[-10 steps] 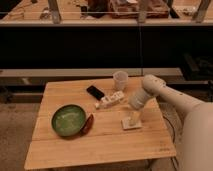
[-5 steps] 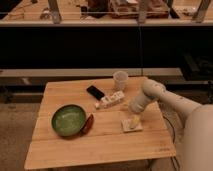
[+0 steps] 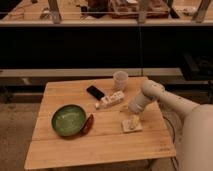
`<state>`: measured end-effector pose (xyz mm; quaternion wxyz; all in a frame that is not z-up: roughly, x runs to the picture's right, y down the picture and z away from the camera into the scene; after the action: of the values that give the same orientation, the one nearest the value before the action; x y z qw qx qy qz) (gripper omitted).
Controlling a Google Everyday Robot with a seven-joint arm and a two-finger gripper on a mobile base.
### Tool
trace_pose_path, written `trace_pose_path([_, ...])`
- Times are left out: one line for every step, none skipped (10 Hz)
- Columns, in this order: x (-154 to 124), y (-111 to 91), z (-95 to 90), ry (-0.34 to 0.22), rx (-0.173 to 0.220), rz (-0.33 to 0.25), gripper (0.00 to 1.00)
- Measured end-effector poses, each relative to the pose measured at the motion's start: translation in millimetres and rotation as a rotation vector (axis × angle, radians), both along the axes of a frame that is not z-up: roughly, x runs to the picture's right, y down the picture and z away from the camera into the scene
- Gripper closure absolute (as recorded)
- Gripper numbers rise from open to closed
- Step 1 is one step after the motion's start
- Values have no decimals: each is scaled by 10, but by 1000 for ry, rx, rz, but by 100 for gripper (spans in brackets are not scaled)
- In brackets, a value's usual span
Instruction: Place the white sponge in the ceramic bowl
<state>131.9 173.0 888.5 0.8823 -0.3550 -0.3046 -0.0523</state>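
Lying flat on the wooden bench [image 3: 100, 147] toward its right side, the white sponge [image 3: 128, 128] sits directly under the hand [image 3: 134, 120], which comes down onto it from the right. Whether the hand is open or clamped on it cannot be told. Open wood runs forward to the near edge and left to the green ceramic bowl [image 3: 68, 120], with a red object [image 3: 88, 124] against its right rim. Farther back lie a white power strip [image 3: 110, 100], a black phone [image 3: 95, 92] and a pale cup [image 3: 120, 80].
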Motion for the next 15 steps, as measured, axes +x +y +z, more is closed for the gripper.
trace_pose_path([4,-11,-7,0,1,0,52])
trace_pose_path([16,-24,-20,0,0,-1,52])
trace_pose_path([32,-37,-34,0,-1,-2,52])
trace_pose_path([40,-51,-42,0,0,-1,52])
trace_pose_path([48,-61,-50,0,0,-2,52])
trace_pose_path([52,-67,-54,0,0,-2,56])
trace_pose_path([52,-68,-55,0,-1,-2,67])
trace_pose_path([52,-68,-55,0,-1,-2,75])
trace_pose_path([51,-68,-55,0,-1,-2,79])
trace_pose_path([52,-69,-55,0,-1,-2,80])
trace_pose_path([52,-70,-55,0,-1,-2,80])
trace_pose_path([51,-70,-56,0,-1,-2,80])
trace_pose_path([49,-71,-55,0,-1,-2,80])
trace_pose_path([39,-77,-53,-1,0,-3,80])
trace_pose_path([27,-80,-51,-2,1,-5,80])
